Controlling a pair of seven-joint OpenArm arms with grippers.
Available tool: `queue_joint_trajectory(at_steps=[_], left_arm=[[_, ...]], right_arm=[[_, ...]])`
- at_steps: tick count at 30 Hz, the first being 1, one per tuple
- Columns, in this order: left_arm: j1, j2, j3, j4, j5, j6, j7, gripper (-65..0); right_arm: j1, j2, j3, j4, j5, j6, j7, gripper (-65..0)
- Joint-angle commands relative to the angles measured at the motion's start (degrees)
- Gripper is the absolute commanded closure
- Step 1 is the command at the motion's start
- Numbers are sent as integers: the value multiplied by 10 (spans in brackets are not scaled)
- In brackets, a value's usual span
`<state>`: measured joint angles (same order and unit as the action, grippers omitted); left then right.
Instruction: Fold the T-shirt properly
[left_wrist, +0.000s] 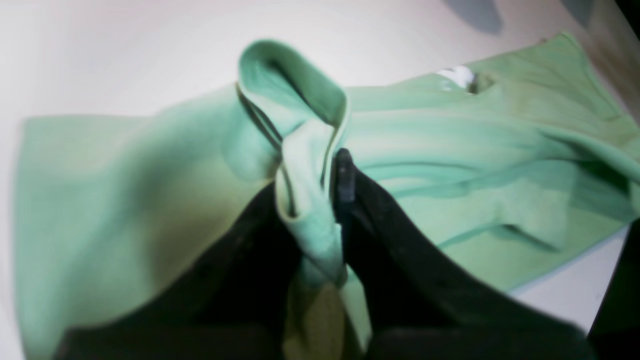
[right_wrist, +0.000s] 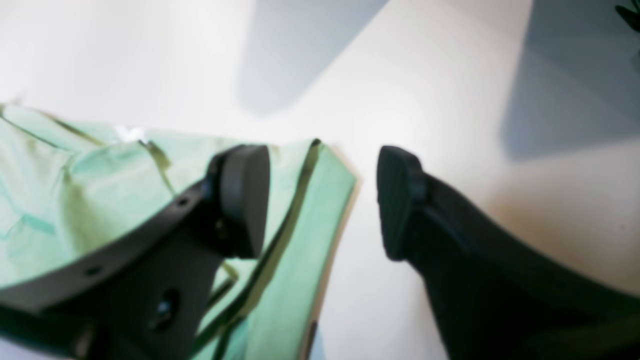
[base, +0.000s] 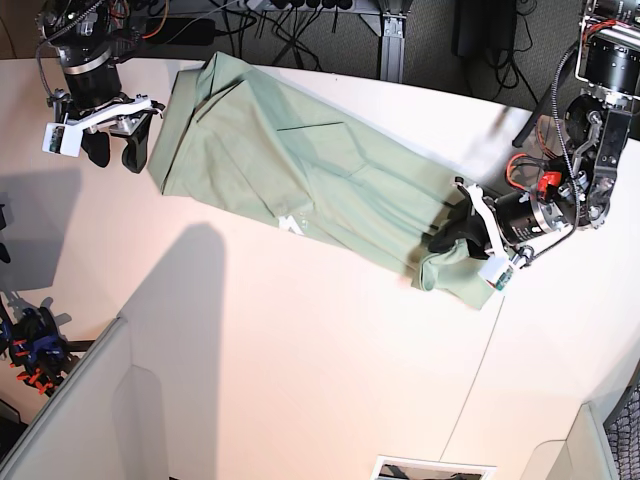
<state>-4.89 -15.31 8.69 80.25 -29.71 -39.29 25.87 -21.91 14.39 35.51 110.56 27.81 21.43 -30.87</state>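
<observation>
Overhead, the pale green T-shirt lies stretched in a long, narrow band across my white table, running diagonally from the far corner near my right arm down toward my left arm. My left end effector is clamped tight on a bunched fold of the shirt's hem edge, the doubled cloth standing up in a loop between my two dark fingers. From the left wrist camera, the rest of the garment spreads away beyond that pinch in soft ridges and wrinkles, with a small white tag showing near its far edge. In the base view, the gripped end of the shirt is puckered and slightly lifted where I hold it, while the remainder rests flat on the table.

My right end effector hangs wide open and holds nothing. Seen from the right wrist camera, one of its rounded black pads sits above the shirt's corner, the other over bare table just beside the cloth's edge; whether either pad touches the surface I cannot tell. In the base view this end effector is poised just off the shirt's far end, next to its edge. Long grey shadows fall across the white tabletop.
</observation>
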Motion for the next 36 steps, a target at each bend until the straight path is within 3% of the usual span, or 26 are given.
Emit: queue_joint_trajectory(at_steps=[1, 9, 15, 20, 23, 24, 31, 36], left_arm=[[-11, 3, 3, 10, -8, -7, -14, 0], [2, 41, 42, 10, 9, -7, -3, 0], [6, 42, 42, 10, 6, -7, -4, 0], [6, 44, 44, 10, -12, -7, -3, -170], [6, 49, 46, 10, -42, -7, -1, -277], [6, 53, 46, 10, -60, -7, 1, -286], [6, 96, 46, 10, -97, -7, 15, -286], [6, 96, 46, 10, -94, -7, 16, -286]], right_arm=[[5, 7, 4, 10, 5, 0, 16, -340], [15, 7, 4, 10, 7, 0, 19, -340], [15, 7, 4, 7, 7, 0, 17, -340], [16, 7, 4, -14, 7, 0, 15, -341], [16, 7, 4, -43, 19, 0, 13, -424], [16, 7, 4, -56, 26, 0, 12, -449], [14, 7, 4, -143, 84, 1, -24, -449], [14, 7, 3, -175, 107, 9, -24, -449]])
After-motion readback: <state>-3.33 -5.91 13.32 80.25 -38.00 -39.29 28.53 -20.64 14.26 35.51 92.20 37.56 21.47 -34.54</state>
